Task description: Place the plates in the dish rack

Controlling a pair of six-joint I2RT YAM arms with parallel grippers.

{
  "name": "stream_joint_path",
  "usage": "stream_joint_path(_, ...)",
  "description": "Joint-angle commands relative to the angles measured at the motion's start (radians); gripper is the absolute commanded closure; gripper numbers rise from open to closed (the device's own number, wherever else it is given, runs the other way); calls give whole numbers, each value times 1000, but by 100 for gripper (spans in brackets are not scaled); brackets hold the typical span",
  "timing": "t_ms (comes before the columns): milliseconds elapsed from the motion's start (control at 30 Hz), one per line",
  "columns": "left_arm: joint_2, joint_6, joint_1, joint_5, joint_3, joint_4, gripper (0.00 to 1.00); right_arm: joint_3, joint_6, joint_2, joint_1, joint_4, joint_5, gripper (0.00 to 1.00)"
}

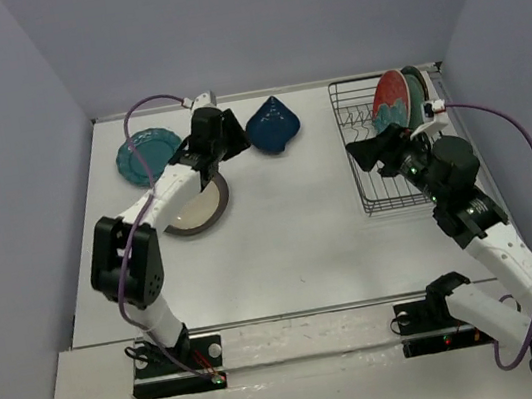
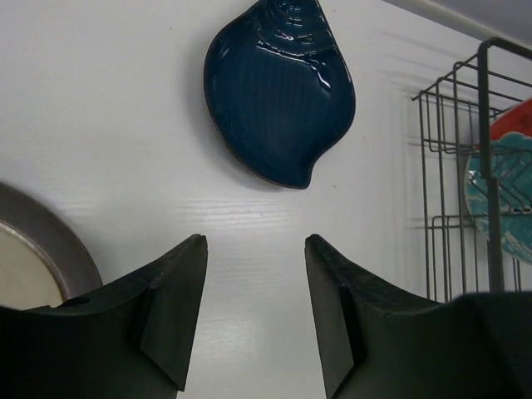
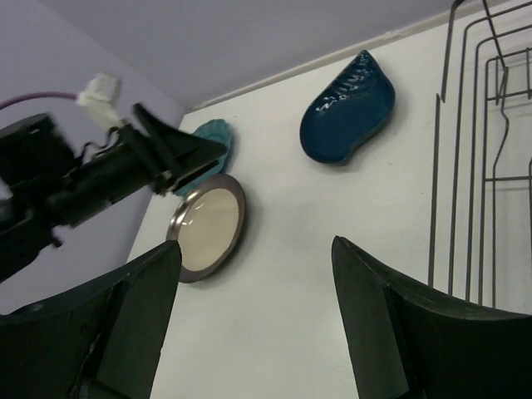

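The black wire dish rack (image 1: pixel 385 186) stands at the back right. A red-and-teal floral plate (image 1: pixel 393 98) stands upright in it, with a greenish plate (image 1: pixel 415 85) behind. On the table lie a scalloped teal plate (image 1: pixel 143 156), a cream plate with brown rim (image 1: pixel 197 208) and a navy teardrop plate (image 1: pixel 273 125). My left gripper (image 1: pixel 235 142) is open and empty, above the table between the cream plate (image 2: pixel 33 249) and the navy plate (image 2: pixel 278 91). My right gripper (image 1: pixel 358 156) is open and empty at the rack's left side, facing the plates (image 3: pixel 349 108).
Purple walls close in the table at the back and both sides. The left arm (image 3: pixel 83 183) partly hides the scalloped teal plate (image 3: pixel 218 137) in the right wrist view. The rack's wires (image 3: pixel 482 166) run just right of my right fingers.
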Motion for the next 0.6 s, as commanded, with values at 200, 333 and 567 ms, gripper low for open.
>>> stream_joint_path(200,506,42,-11,-100,617,-189,41,-95,12,-116,11,-36,-129,22)
stream_joint_path(333,660,65,-9,-151,817,-290,41,-108,10,-106,11,-30,-157,22)
stream_joint_path(567,737,107,-11,-243,886,-281,41,-109,-8,-78,11,-16,-183,22)
